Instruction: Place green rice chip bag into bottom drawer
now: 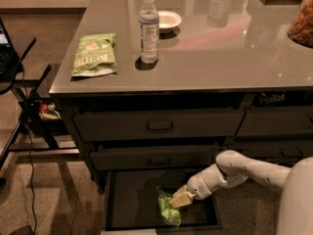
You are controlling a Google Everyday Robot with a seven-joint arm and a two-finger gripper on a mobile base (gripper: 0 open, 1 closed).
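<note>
The bottom drawer is pulled open under the counter, showing a wide dark interior. The green rice chip bag hangs down inside it, near the drawer's front middle. My gripper reaches in from the right on a white arm and is shut on the bag's top edge. The bag's lower end is at or near the drawer floor; I cannot tell if it touches.
On the grey counter lie a duller olive-green bag, a water bottle and a small white bowl. Two shut drawers sit above the open one. A black stand with cables is at the left.
</note>
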